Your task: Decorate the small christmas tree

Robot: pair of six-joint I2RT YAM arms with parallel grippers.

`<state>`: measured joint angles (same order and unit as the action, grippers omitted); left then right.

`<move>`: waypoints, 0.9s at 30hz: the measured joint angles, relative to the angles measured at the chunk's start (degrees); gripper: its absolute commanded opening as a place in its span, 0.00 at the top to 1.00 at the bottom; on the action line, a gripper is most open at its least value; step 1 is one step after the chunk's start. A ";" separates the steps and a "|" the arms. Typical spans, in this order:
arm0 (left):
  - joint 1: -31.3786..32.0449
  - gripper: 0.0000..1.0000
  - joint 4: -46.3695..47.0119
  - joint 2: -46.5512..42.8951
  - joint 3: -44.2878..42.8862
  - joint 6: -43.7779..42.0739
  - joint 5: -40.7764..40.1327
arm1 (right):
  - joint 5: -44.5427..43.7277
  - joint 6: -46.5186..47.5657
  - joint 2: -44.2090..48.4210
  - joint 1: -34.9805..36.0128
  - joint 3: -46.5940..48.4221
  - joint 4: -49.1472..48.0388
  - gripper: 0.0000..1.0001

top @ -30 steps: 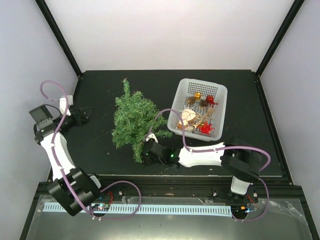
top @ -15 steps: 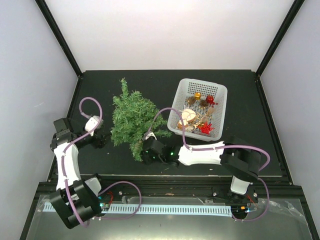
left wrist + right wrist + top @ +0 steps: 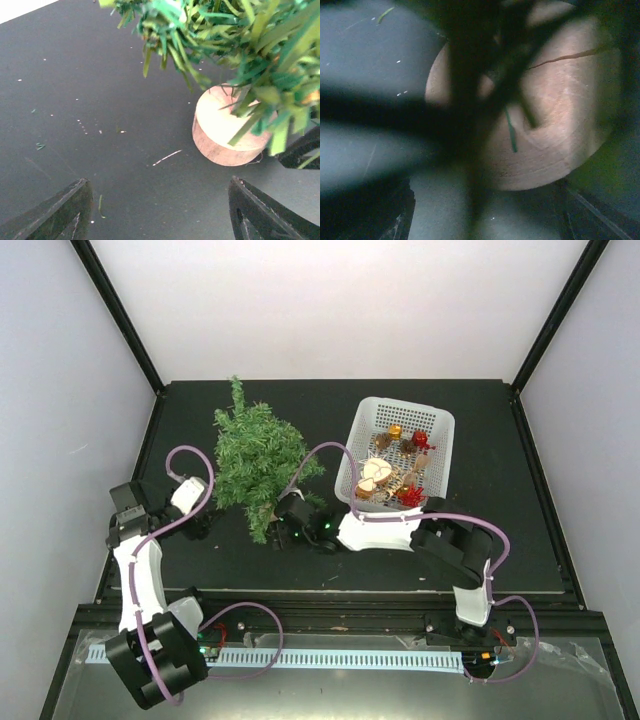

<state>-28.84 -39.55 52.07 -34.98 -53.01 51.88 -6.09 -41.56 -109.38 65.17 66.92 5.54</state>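
Leaning off vertical, the small christmas tree [image 3: 255, 452] is recorded left of table centre in the top view. Its tip points to 11 o'clock, and its round wooden base [image 3: 226, 134] sits at the 5 o'clock end of the foliage. In the left wrist view the base is seen tilted, with green bristly branches hanging over it from 1 o'clock.

The right gripper [image 3: 280, 530] is placed right at the base, at the tree's 5 o'clock. In its own wrist view the fingers are seen wide apart at the lower corners. The flat face of the base, marked by a crack, fills the frame above them, with dark blurred branches crossing in front. Whether the fingers press on the base cannot be told.

The left gripper [image 3: 200, 522] is located at the tree's 8 o'clock, near it but apart. Its jaws are spread wide with nothing between them. Only the black table [image 3: 520, 540] and a pale loose sliver [image 3: 167, 157] are seen there, with the base ahead at 1 o'clock.

A white basket [image 3: 447, 455] is noted at the tree's 3 o'clock, near the foliage but not touching. Red, gold and pale ornaments [image 3: 378, 472] are held in it.
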 measured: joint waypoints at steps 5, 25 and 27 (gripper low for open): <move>0.00 0.26 2.29 -0.20 0.00 1.75 -1.88 | 1.44 -0.39 -1.92 -3.52 1.14 0.94 0.22; -4.39 0.25 6.78 2.97 -2.47 11.10 -3.91 | 1.29 1.60 0.81 -8.98 -2.40 1.18 0.17; -4.42 0.25 6.51 2.67 -2.75 11.43 -3.80 | 1.75 2.38 1.95 -9.09 -4.00 1.31 0.16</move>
<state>-33.26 -33.04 54.74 -37.74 -41.58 48.07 -4.34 -39.18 -107.44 56.07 62.92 6.85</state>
